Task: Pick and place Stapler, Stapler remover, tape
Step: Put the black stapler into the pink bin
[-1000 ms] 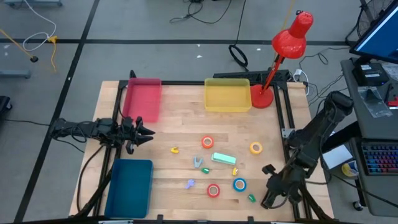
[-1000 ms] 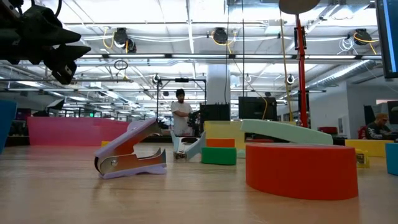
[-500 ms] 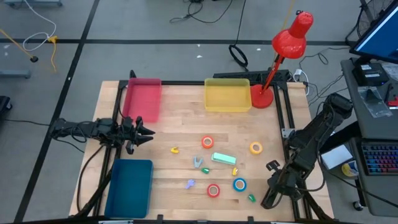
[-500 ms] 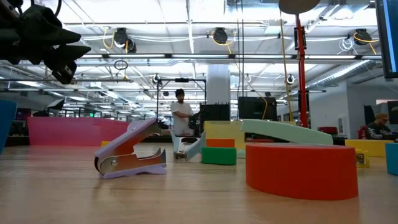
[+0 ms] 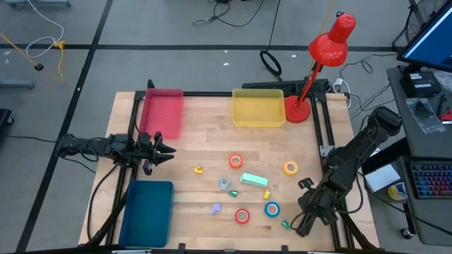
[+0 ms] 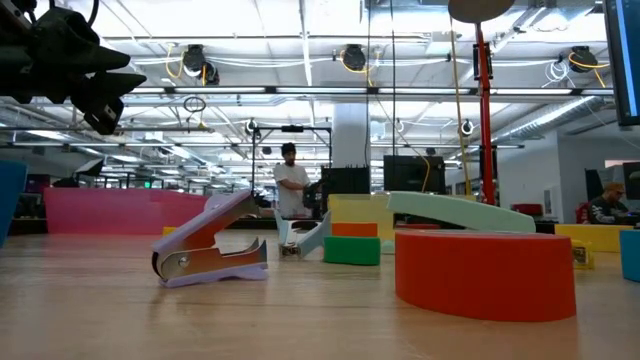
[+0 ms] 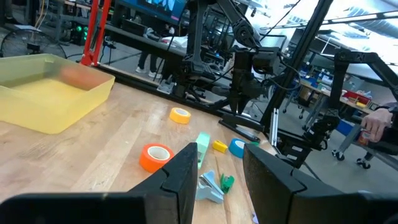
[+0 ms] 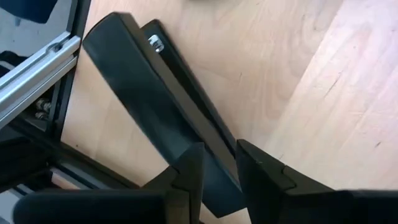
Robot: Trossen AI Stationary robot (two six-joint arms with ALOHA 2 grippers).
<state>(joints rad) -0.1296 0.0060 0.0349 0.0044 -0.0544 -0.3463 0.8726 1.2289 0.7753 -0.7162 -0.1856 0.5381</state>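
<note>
The mint stapler (image 5: 254, 180) lies flat mid-table. Around it rest staple removers: purple (image 5: 216, 208), grey-blue (image 5: 224, 185), green (image 5: 285, 224) and yellow (image 5: 198, 170). The tape rolls lie flat: orange-red (image 5: 235, 161), yellow (image 5: 290, 167), red (image 5: 242, 216), blue (image 5: 272, 209). My left gripper (image 5: 168, 149) hovers level at the table's left side, open (image 7: 221, 168), pointing at the things. My right gripper (image 5: 298, 227) slants down over the near right corner beside the green remover, its fingers (image 8: 186, 174) slightly apart with nothing between them.
A pink tray (image 5: 162, 113) and a yellow tray (image 5: 258, 107) stand at the far edge, a blue tray (image 5: 147, 212) at the near left. A red lamp (image 5: 321, 56) stands at the far right. A black frame rail (image 8: 155, 106) runs under my right gripper.
My right gripper has sunk a little, drifted toward the table's far edge and tipped further down. Its finger gap is unchanged. No object has moved.
</note>
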